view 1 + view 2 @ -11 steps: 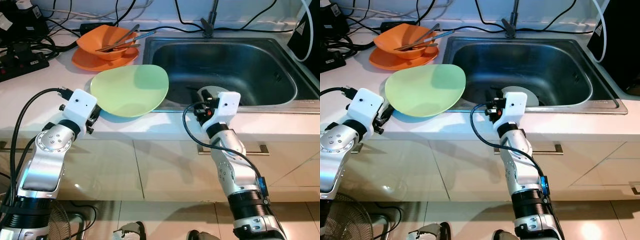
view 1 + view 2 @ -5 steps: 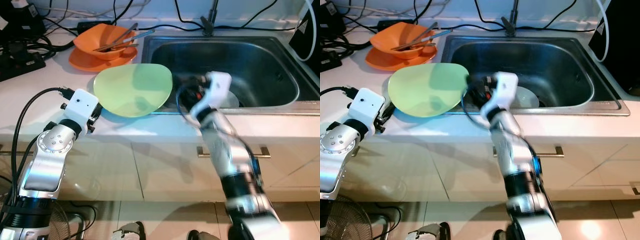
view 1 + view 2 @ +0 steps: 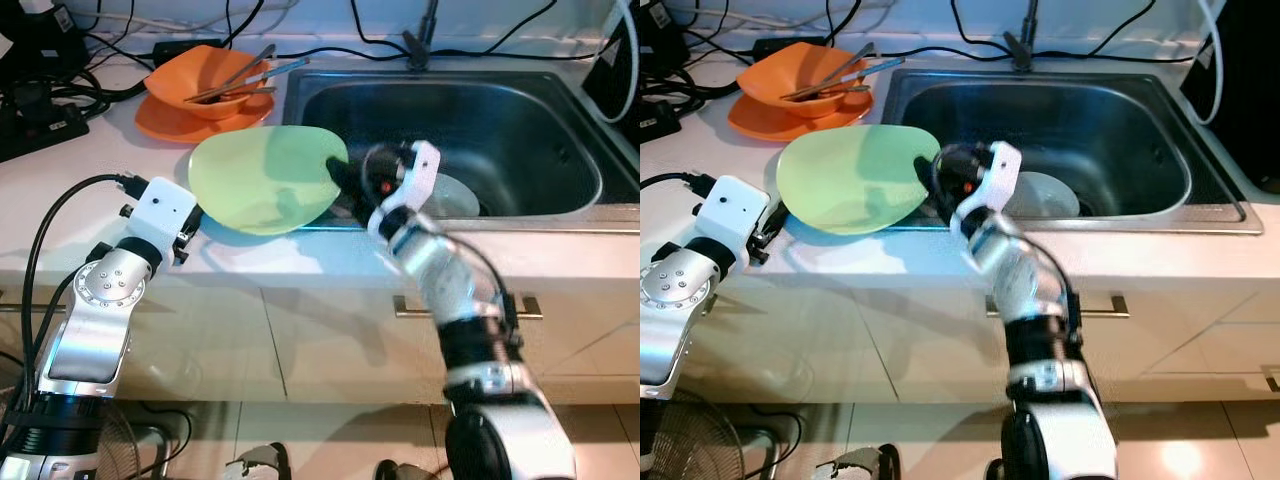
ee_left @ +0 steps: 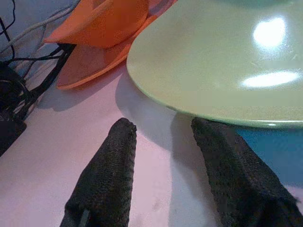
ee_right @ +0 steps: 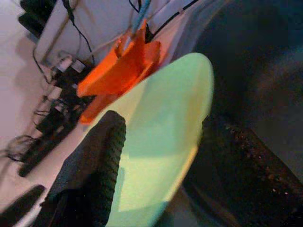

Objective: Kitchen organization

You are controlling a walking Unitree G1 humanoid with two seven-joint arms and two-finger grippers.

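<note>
A light green plate (image 3: 262, 178) lies on the white counter (image 3: 90, 185), its right edge reaching over the sink rim. My left gripper (image 4: 163, 142) is open at the plate's near left edge, both black fingers resting low on the counter just short of the rim. My right gripper (image 3: 338, 178) is at the plate's right edge, over the sink's left rim. In the right wrist view it is open, with one finger (image 5: 102, 156) over the plate's face and the other on the sink side, so the rim lies between them.
An orange bowl (image 3: 208, 82) with utensils sits on an orange plate behind the green one. The steel sink (image 3: 480, 120) holds a pale dish (image 3: 452, 195); a faucet (image 3: 420, 45) stands behind it. Black cables and a power strip (image 3: 45, 115) crowd the far left.
My right arm has swung leftward from the sink's near rim to the green plate's right rim. The left arm has stayed put, and the plate has shifted slightly right.
</note>
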